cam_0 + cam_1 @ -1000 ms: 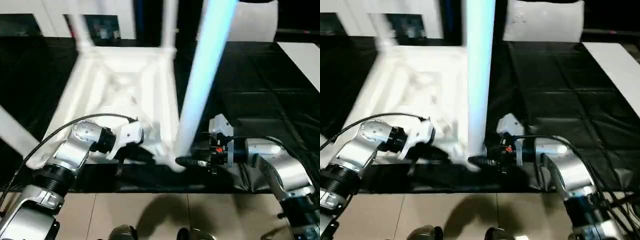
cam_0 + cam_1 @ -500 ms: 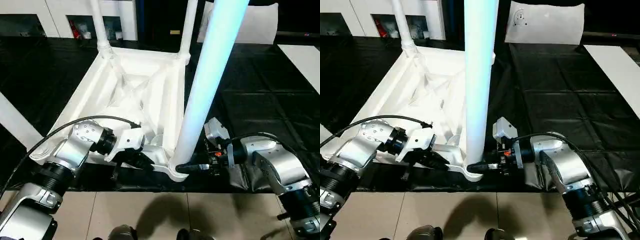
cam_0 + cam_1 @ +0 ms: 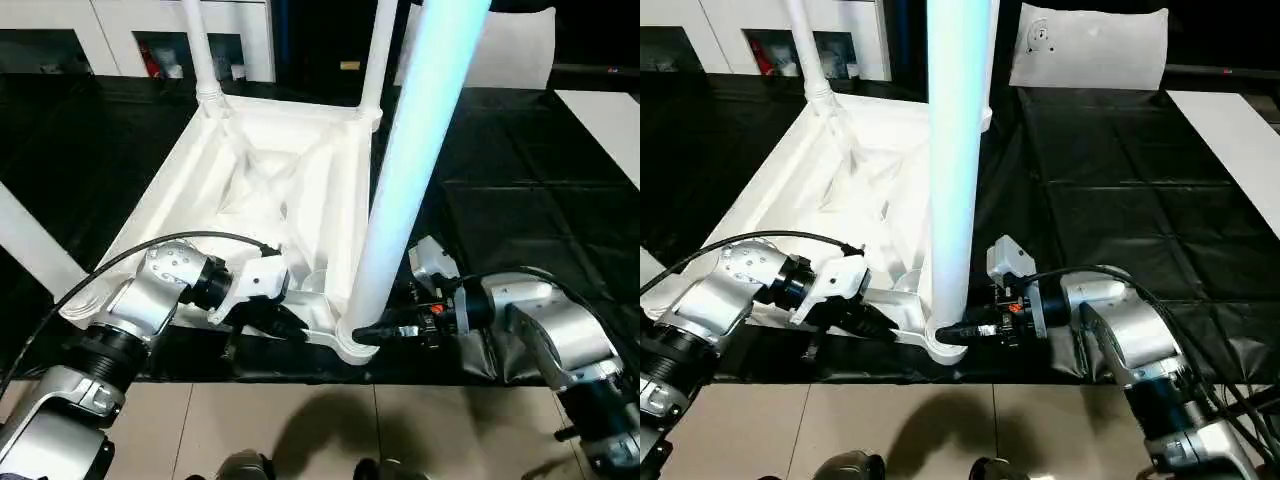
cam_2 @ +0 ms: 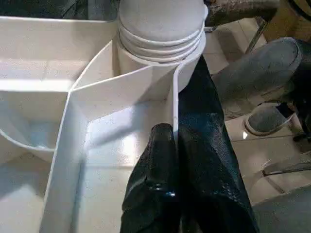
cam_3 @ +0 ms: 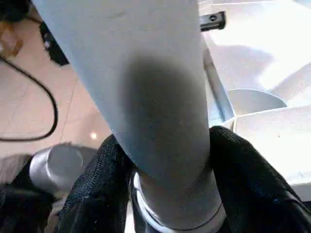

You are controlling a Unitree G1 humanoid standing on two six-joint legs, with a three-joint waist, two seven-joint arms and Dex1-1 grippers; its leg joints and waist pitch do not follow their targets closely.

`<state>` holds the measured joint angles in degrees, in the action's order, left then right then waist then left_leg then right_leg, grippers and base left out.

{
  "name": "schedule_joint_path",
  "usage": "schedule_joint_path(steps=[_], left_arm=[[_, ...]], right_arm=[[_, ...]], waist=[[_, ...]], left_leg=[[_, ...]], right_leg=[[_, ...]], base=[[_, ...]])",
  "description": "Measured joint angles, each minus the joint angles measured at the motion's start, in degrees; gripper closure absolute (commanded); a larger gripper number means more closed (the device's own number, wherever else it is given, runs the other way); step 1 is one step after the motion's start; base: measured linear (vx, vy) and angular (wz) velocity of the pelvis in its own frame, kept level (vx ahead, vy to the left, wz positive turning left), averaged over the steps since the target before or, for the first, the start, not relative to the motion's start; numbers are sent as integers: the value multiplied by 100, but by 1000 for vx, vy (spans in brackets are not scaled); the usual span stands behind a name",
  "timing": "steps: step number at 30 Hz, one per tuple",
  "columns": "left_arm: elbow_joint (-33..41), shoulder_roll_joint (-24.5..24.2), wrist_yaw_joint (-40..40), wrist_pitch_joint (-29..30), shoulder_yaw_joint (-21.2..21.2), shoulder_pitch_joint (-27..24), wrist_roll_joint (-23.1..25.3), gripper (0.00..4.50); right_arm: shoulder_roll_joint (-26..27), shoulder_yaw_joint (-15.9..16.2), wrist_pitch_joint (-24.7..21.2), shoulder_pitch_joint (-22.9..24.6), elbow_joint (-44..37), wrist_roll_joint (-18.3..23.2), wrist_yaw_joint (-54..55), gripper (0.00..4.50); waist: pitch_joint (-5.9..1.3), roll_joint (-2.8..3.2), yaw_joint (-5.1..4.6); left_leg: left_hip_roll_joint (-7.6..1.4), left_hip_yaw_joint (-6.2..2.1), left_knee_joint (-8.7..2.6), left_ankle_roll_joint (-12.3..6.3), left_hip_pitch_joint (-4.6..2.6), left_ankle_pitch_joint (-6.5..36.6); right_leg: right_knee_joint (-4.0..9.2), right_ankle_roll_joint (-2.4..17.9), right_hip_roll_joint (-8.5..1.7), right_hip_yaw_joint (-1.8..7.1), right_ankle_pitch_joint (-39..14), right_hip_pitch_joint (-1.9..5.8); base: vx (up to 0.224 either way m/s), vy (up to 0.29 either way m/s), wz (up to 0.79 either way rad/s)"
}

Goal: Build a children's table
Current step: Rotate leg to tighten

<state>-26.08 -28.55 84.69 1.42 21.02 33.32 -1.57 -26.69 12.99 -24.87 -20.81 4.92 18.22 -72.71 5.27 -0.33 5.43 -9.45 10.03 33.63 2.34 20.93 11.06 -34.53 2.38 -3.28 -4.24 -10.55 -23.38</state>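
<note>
Head views: tabletop [image 3: 270,190] is lying underside-up on the black sheet [image 3: 520,200], filling the centre from about 11 o'clock down to 6 o'clock; near leg [image 3: 410,170] is standing upright in the near right socket [image 3: 358,340], at 6 o'clock; two far legs [image 3: 200,50] are rising from the far corners at 12 o'clock; a fourth leg [image 3: 30,250] is slanting off at 9 o'clock. Left gripper [image 3: 285,318] is reaching in from 7 o'clock onto the tabletop's near rim. Right gripper [image 3: 375,330] is reaching in from 4 o'clock to the foot of the near leg. Cabinet [image 3: 120,30] is standing at 11 o'clock; a white board [image 3: 610,110] is lying at 2 o'clock. Left wrist view: fingers [image 4: 158,165] are pinching the thin rim wall of the tabletop [image 4: 121,131], just beside the socket [image 4: 160,29]. Right wrist view: fingers [image 5: 252,179] are clamping either side of the near leg [image 5: 155,107], just above the socket collar.
</note>
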Motion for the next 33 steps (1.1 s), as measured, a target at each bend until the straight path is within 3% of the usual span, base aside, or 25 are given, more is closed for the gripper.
schedule_joint_path(steps=[6,13,19,24,25,33], left_arm=[[5,335,-802,880,-218,38,153,450],[-170,1180,-2421,1705,-559,169,380,450],[-314,2038,-3895,2195,-868,315,586,450],[-420,2346,-4416,2240,-879,432,635,450],[-420,2364,-4439,2238,-879,448,635,450],[-334,2217,-4242,2084,-824,469,627,450]], right_arm=[[425,-304,-323,249,-276,-272,1290,243],[1682,-1012,-836,103,-138,-779,3718,248],[2541,-1389,-703,-350,398,-1296,5481,249],[2874,-1508,-490,-579,674,-1566,6318,249],[2910,-1519,-405,-579,693,-1567,6409,196],[3031,-1633,96,-310,526,-1383,6176,132]], waist=[[7,2,-74],[7,9,-385],[7,16,-435],[6,15,-431],[6,13,-420],[8,20,-369]], left_leg=[[0,2,-3,50,-91,6],[7,1,-7,53,-90,3],[28,3,-32,43,-78,-2],[43,6,-54,30,-73,-3],[50,7,-64,22,-72,3],[35,9,-145,-10,-64,-15]], right_leg=[[8,-37,-1,4,-21,73],[90,-47,-2,2,-26,75],[153,-46,-8,15,-26,69],[150,-34,-10,32,-9,60],[151,-33,-11,38,27,54],[147,-41,4,24,77,14]], base=[[0,0,0],[0,0,0],[0,0,0],[0,0,0],[52,-15,4],[6,-2,0]])
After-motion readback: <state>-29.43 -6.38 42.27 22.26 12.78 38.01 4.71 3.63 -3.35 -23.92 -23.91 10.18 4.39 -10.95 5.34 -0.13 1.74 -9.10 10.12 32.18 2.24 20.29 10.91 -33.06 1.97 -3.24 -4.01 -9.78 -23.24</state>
